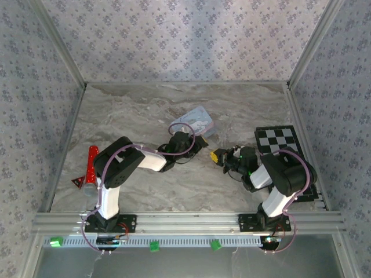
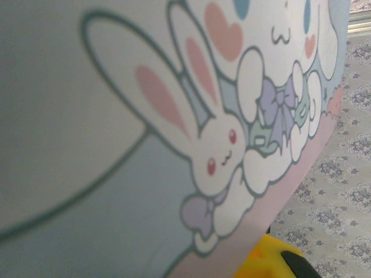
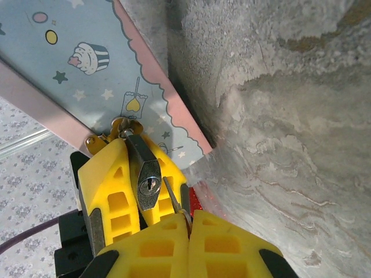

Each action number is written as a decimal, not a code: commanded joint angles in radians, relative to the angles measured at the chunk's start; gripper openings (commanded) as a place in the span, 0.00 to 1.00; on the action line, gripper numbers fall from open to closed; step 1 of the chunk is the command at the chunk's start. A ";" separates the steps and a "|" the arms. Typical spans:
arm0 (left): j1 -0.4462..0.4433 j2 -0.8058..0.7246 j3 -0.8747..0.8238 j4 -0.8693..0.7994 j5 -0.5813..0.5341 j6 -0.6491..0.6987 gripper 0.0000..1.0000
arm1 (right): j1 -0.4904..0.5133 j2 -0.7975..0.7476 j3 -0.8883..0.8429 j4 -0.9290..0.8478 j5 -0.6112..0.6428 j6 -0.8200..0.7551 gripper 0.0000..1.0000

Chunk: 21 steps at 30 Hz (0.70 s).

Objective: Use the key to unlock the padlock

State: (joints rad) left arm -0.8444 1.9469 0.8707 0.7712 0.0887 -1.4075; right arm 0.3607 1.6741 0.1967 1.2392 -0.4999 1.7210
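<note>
1. The right jaws are closed, their yellow fingers [image 3: 145,249] pressed together. A thin metal sliver, which I take to be the key [image 3: 174,197], pokes out between the tips.
2. The left jaws grip the padlock [image 3: 148,174], with one yellow finger [image 3: 107,174] on each flank. Its keyhole [image 3: 149,185] faces the right wrist camera. The key tip sits just beside the keyhole, to its right, and is not yet in.
3. The padlock's top runs up to a brass hasp [image 3: 124,124] on the pale blue tin [image 3: 69,75], with the marbled counter [image 3: 278,116] beyond.
4. The step in hand looks like insertion. To do it well:
   - shift the key sideways until the blade lines up with the slot;
   - match the blade's angle to the slot before pushing;
   - push straight along the lock's axis;
   - let the left jaws brace the body so it cannot swing on the hasp;
   - turn only once the blade is fully seated.
5. The right wrist view gives the gap between key and keyhole. The top view shows the two arms meeting mid-counter beside the tin [image 1: 197,120], with a checkerboard [image 1: 278,139] to the right and a red object [image 1: 91,161] to the left, but the lock is too small to make out there. The left wrist view has the tin's cartoon rabbit [image 2: 217,150] pressed close and a yellow fingertip [image 2: 266,258].
</note>
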 commanded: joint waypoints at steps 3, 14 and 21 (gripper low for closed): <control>-0.002 0.057 -0.033 -0.121 0.088 -0.122 0.14 | 0.011 0.017 0.021 0.047 0.022 0.017 0.00; 0.000 0.061 -0.049 -0.103 0.082 -0.130 0.14 | 0.006 0.013 0.003 0.054 0.035 0.014 0.00; 0.000 0.063 -0.049 -0.109 0.082 -0.127 0.15 | 0.003 0.003 0.005 0.050 0.041 0.014 0.00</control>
State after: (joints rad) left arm -0.8444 1.9469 0.8623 0.7891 0.0887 -1.4143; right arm 0.3653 1.6833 0.2016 1.2575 -0.4831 1.7245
